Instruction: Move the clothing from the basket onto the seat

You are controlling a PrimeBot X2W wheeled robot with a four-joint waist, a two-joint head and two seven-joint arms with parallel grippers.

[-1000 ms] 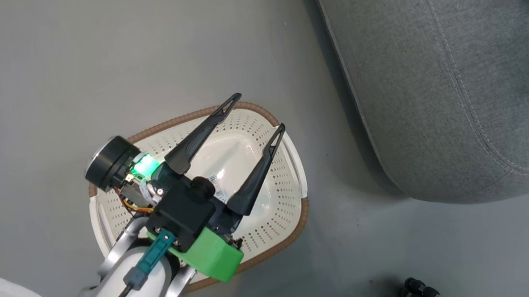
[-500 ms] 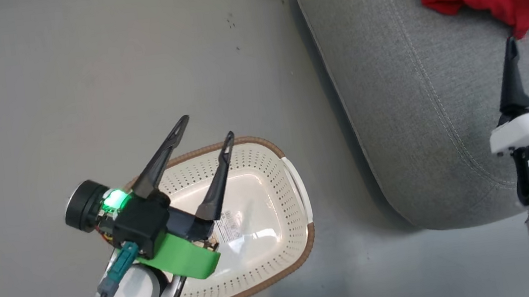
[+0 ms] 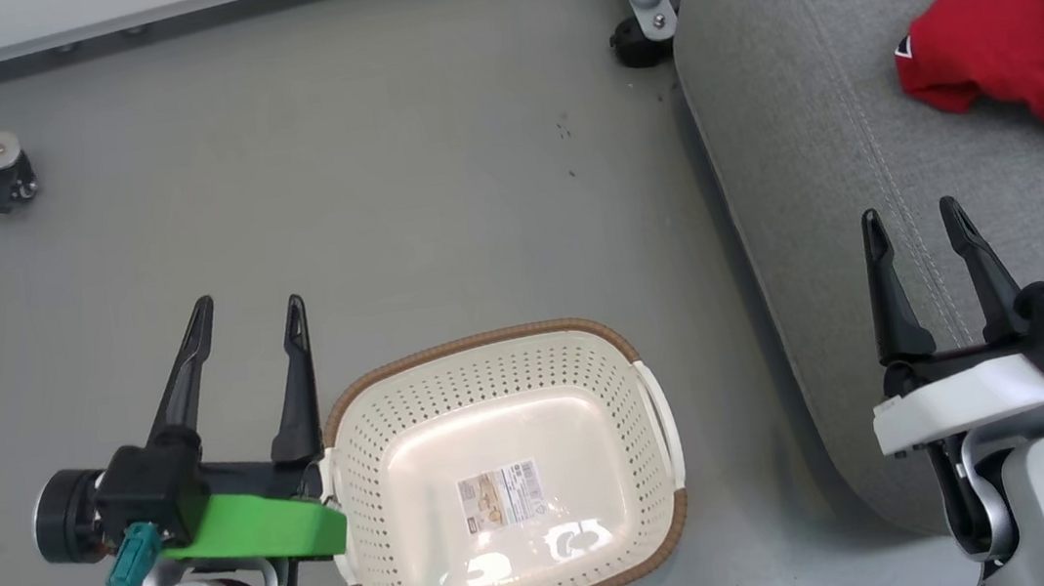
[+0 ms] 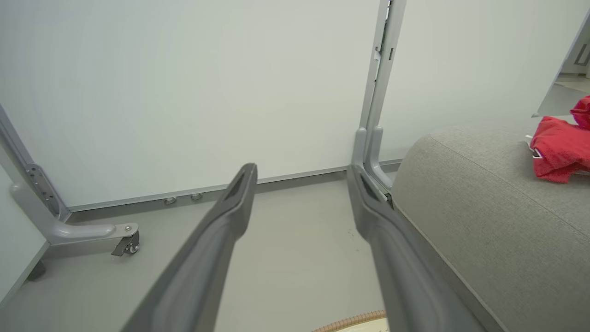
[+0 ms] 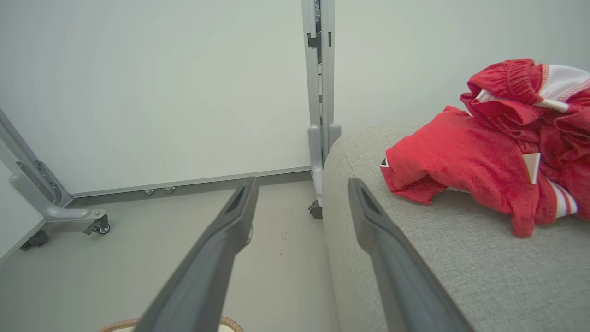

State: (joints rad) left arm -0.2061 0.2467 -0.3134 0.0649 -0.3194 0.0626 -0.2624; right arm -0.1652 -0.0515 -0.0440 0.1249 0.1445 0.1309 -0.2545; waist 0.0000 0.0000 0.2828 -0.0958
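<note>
**Left gripper (image 3: 248, 306) and right gripper (image 3: 910, 213) both spread; clothing (image 3: 1016, 55) on seat (image 3: 826, 199)**

Head view: the left gripper sits at 8 o'clock over the grey floor (image 3: 374, 202), fingers parted. Its green mount (image 3: 259, 529) overlaps the white left handle of the basket (image 3: 478, 339); contact cannot be told. The right gripper sits at 4 o'clock, fingers likewise parted, above the near edge of the seat. The basket stands upright on the floor at 6 o'clock, between the two arms, with a paper label (image 3: 501, 495) flat on its bottom. The clothing lies in a crumpled red heap on the seat at 2 o'clock, well apart from both grippers and from the basket.

Right wrist view: the heap (image 5: 461, 161) lies at 2 o'clock, with white panels and stripes showing.

Left wrist view: red fabric (image 4: 555, 152) rests on the seat at 3 o'clock.

A wheeled grey frame leg (image 3: 639, 24) stands at 12 o'clock, beside the seat's far corner.
</note>
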